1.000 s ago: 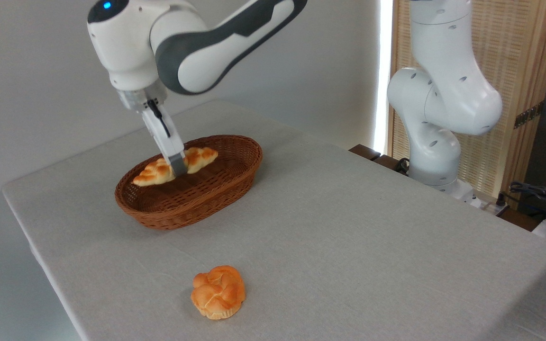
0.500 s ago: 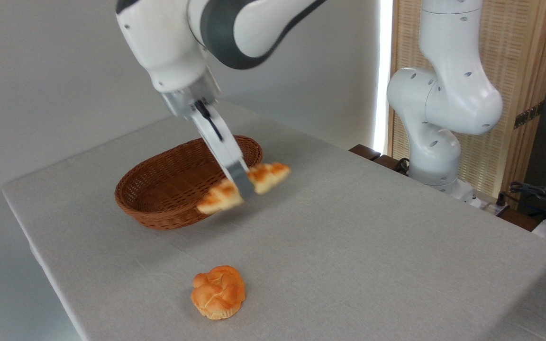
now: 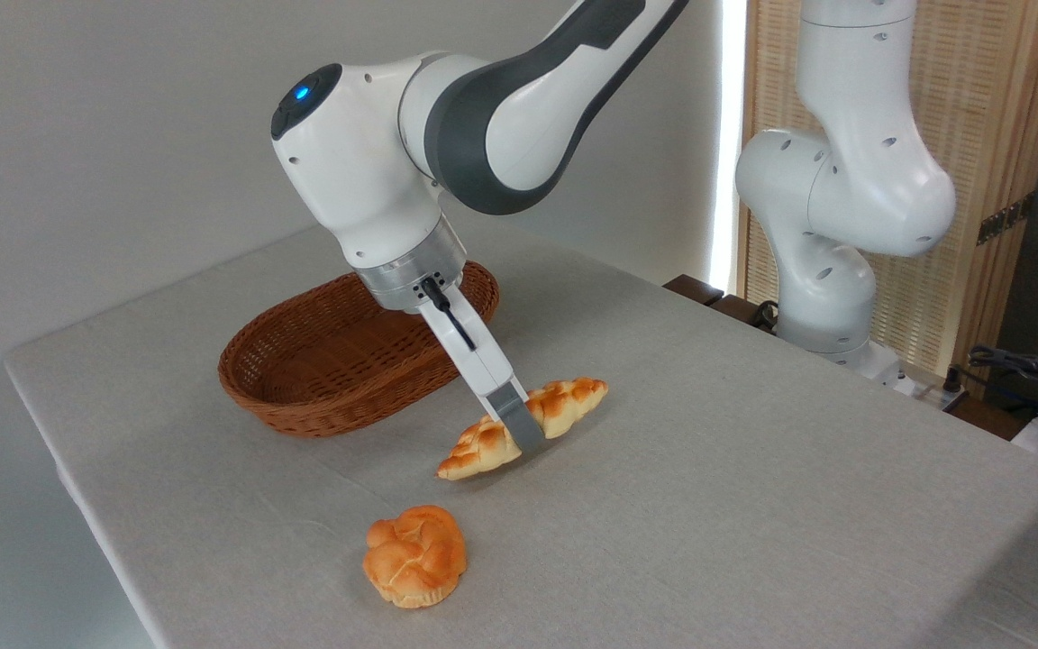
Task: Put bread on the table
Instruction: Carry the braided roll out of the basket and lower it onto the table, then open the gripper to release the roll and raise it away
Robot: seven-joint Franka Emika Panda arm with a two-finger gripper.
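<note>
- Gripping the long braided golden loaf (image 3: 564,404) around its middle, the tool (image 3: 519,431) is clamped on it, only the near grey finger (image 3: 515,416) really visible.
- That loaf sits low over the light-grey cloth-covered surface (image 3: 753,469), just right of the oval brown wicker basket (image 3: 339,361) and outside it; can't tell if it's actually touching the cloth, though its lower tip looks right at it.
- Basket looks bare inside from this angle.
- Round knotted orange bun (image 3: 414,555) sits on the surface near the front edge, close to the loaf but apart from it.
</note>
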